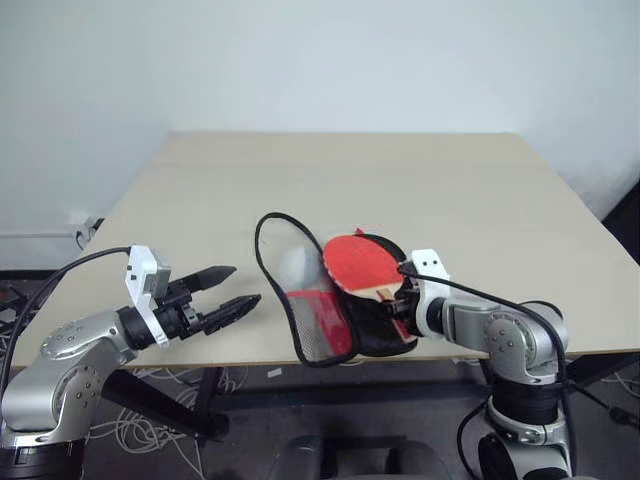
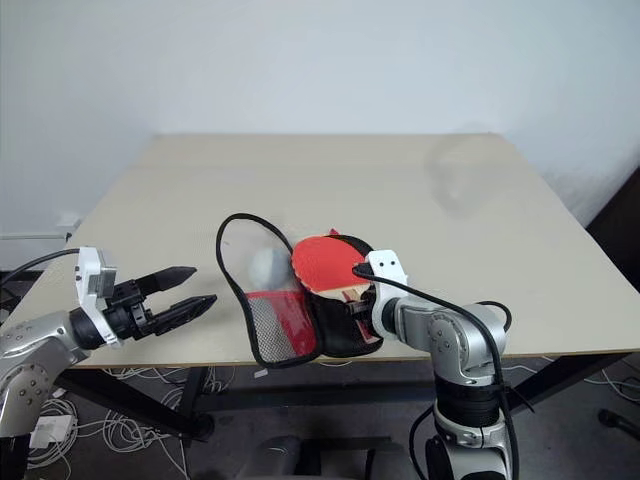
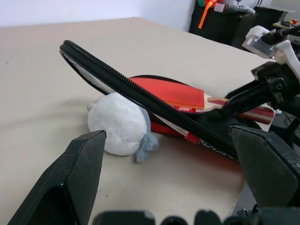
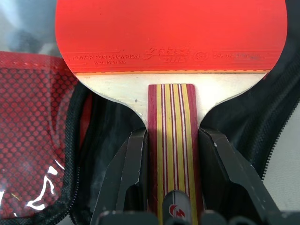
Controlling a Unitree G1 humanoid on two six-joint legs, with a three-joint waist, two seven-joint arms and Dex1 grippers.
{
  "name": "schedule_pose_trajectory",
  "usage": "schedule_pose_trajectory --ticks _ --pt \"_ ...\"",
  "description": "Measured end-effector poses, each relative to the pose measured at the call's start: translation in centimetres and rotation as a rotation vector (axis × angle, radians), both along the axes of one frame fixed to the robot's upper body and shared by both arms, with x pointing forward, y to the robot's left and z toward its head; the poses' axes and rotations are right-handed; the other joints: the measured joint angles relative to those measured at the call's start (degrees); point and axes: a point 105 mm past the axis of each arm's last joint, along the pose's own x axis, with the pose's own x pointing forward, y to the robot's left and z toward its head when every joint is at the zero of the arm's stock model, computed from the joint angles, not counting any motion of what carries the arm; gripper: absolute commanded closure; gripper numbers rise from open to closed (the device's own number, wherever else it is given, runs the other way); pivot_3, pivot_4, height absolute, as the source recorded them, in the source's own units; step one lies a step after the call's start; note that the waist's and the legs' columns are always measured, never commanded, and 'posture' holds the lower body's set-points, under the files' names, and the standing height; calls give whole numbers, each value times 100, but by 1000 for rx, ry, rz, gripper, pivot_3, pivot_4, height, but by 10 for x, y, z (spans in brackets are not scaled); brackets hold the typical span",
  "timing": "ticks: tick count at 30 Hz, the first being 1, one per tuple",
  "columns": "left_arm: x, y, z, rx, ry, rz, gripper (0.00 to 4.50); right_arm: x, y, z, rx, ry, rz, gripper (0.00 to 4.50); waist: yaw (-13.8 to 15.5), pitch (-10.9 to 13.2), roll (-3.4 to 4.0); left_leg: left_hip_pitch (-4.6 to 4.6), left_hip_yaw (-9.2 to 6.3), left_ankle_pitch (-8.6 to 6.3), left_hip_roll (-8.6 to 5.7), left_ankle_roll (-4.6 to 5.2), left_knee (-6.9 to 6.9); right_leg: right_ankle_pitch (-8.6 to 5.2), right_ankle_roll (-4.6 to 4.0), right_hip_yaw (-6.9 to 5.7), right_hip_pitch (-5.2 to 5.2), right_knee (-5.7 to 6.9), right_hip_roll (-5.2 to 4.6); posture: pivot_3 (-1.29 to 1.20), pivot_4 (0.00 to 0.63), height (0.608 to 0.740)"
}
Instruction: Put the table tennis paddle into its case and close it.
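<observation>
Here the right pincer (image 4: 171, 159) grips the wooden handle of the table tennis paddle (image 1: 357, 264) — its red face sits over the case (image 1: 318, 300), which lies unzipped in the lower middle of the frame on the table (image 1: 420, 180). The left pincer (image 1: 232, 291) hangs wide apart at lower left — holding nothing.

The scene is evenly and softly lit, bright without hard glare. On the pale tabletop (image 1: 450, 190) shadows are weak; a faint grey smudge lies in the right eye view. The wall is flat white. In the left wrist view the near claw fingers (image 3: 70, 178) are dark and blurred.
</observation>
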Motion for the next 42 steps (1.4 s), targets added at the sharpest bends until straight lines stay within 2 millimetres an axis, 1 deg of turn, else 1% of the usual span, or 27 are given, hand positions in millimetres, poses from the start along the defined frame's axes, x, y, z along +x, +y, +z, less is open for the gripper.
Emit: schedule_pose_trajectory --ticks 6,10,20,24,28,34,36,37,38,42 --pt "-1 -2 2 4 -8 -7 0 7 3 -4 -18 8 -57 3370 -2 0 -1 0 7 11 27 -17 -11 6 -9 6 -12 4 32 0 0 707" --pt "-1 -2 1 5 -5 0 0 13 3 -4 -35 3 -83 3370 2 -1 -2 0 9 11 29 -16 -9 7 -12 7 -12 3 34 0 0 707" --pt "-1 -2 1 8 -7 5 0 20 15 -11 -69 25 -132 3370 -1 -2 -3 0 19 11 46 -17 -7 11 -19 10 -15 3 48 0 0 707" --pt "-2 -3 1 9 -6 4 0 21 16 -11 -73 27 -141 3370 -1 -2 -3 0 26 12 47 -18 -8 12 -19 10 -16 3 51 0 0 707" --pt "-3 -3 0 9 -4 4 0 20 17 -12 -76 28 -144 3370 -1 -2 -4 0 66 15 53 -25 -14 13 -23 10 -21 4 53 0 0 707" --pt "-4 -2 -2 9 3 6 0 19 17 -12 -79 35 -138 3370 1 -4 -6 0 83 37 53 -60 -49 17 -33 7 -37 3 53 0 0 707" --pt "-4 -2 -2 9 3 6 0 18 16 -11 -78 36 -137 2653 1 -4 -7 1 85 44 53 -72 -63 18 -39 6 -42 2 53 0 0 707" --pt "-4 -2 -2 9 3 6 0 17 15 -13 -82 44 -141 2424 0 -5 -8 3 86 49 54 -80 -72 19 -42 6 -44 1 53 0 0 707" --pt "-4 -2 -2 9 3 6 0 16 13 -14 -83 54 -148 2050 -2 -5 -8 3 87 50 55 -82 -75 20 -45 6 -47 1 54 0 0 707" --pt "-4 -3 -1 9 2 5 0 14 8 -11 -70 58 -163 747 -17 -6 -9 4 87 51 73 -84 -76 21 -49 7 -47 1 70 0 0 707"
